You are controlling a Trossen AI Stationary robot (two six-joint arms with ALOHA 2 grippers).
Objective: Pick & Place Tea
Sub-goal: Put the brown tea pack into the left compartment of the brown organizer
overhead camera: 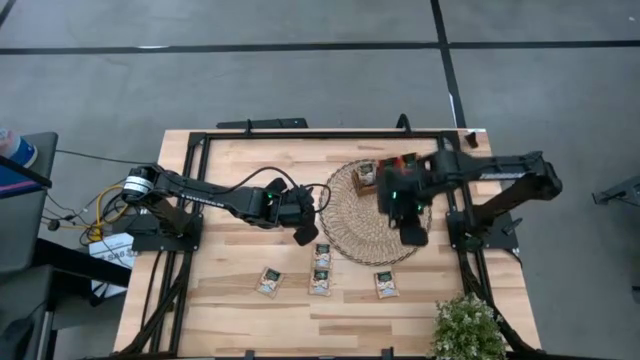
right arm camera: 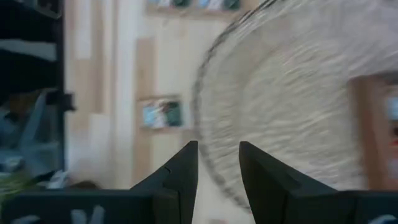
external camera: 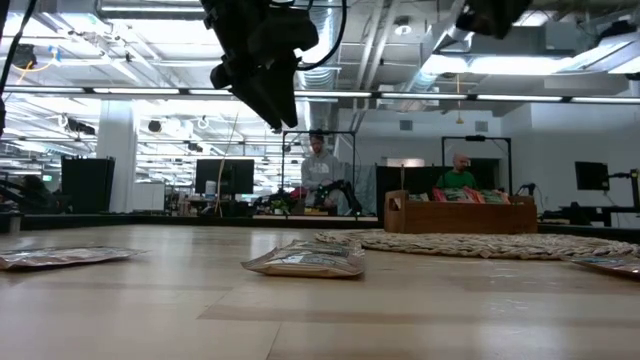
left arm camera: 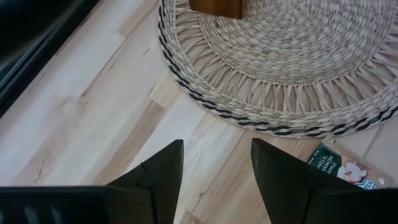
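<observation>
- The left gripper (overhead camera: 306, 235) is hanging just off the left edge of the round wicker mat (overhead camera: 345, 235), above bare table (overhead camera: 230, 160).
- Its fingers (left arm camera: 163, 171) are standing apart with clear wood showing between them, and nothing is caught in the gap.
- One tea sachet (left arm camera: 341, 168) is peeking in just beyond the mat's rim in the left wrist view, lying flat on the wood, untouched.
- The right gripper (overhead camera: 413, 233) is sitting over the right side of the mat, near its edge.
- Its two fingers (right arm camera: 180, 171) are showing a narrow gap with only mat and table behind them; nothing is gripped there.
- Four sachets are lying loose on the table near the front of the mat: one (overhead camera: 322, 255) touching the rim, one (overhead camera: 320, 283) just beside it toward the front edge, one (overhead camera: 269, 281) off to the left, one (overhead camera: 387, 284) to the right.
- From table height, the nearest sachet (external camera: 305, 260) is lying flat with its edges slightly lifted.
- The wooden tray (overhead camera: 375, 172) is resting on the far part of the mat, with red and green packets (external camera: 462, 195) showing over its wall.
- A potted plant (overhead camera: 467, 327) is sitting at the front right corner.
</observation>
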